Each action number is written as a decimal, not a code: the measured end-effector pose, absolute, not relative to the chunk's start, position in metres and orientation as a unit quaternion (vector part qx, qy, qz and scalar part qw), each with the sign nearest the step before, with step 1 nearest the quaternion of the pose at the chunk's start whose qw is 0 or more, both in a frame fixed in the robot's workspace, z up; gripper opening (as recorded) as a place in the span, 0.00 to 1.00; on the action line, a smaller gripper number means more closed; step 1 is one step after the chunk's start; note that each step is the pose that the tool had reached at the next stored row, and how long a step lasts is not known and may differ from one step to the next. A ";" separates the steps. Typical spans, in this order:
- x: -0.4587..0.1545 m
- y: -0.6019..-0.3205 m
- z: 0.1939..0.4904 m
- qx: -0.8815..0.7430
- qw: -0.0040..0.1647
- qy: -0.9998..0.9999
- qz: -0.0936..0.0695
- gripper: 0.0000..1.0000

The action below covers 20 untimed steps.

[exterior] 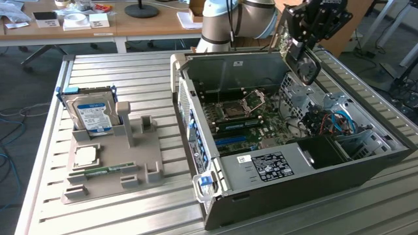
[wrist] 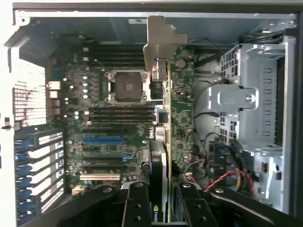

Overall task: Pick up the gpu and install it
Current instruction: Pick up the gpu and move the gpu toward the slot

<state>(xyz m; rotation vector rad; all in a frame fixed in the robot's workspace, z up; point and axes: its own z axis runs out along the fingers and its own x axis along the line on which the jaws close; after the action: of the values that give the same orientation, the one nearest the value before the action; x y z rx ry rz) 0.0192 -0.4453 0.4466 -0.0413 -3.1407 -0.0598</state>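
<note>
The gpu (exterior: 306,64) hangs on edge above the far right corner of the open computer case (exterior: 307,171), its dark face and round fan turned toward the camera. My gripper (exterior: 303,43) is shut on it from above. In the wrist view the gpu (wrist: 163,156) shows edge-on, with the green board on one side and the black cooler on the other. Its pale metal bracket (wrist: 161,45) points toward the top of that view. My gripper (wrist: 162,201) clamps the card between both black fingers (wrist: 137,205). The motherboard (wrist: 118,118) lies below, and the card is clear of it.
A blue expansion slot (wrist: 104,140) and the CPU socket (wrist: 127,85) sit on the motherboard. A metal drive cage (wrist: 251,99) and loose cables (wrist: 227,177) lie beside the card. On the exterior view's left, a grey holder (exterior: 140,147) carries a hard drive (exterior: 95,115) and a RAM stick (exterior: 104,171).
</note>
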 end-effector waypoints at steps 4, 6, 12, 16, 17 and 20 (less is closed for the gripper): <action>0.031 -0.445 0.447 -0.013 0.000 -1.000 -0.019 0.27; 0.037 -0.445 0.447 -0.013 0.000 -1.000 -0.019 0.27; 0.051 -0.445 0.447 -0.013 0.000 -1.000 -0.019 0.27; 0.054 -0.445 0.446 -0.013 0.000 -1.000 -0.019 0.27; 0.054 -0.444 0.447 -0.013 0.000 -1.000 -0.019 0.27; 0.055 -0.444 0.446 -0.013 0.000 -1.000 -0.019 0.27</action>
<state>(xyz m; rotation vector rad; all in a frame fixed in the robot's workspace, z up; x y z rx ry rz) 0.0549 -0.4440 0.4458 -0.0414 -3.1408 -0.0602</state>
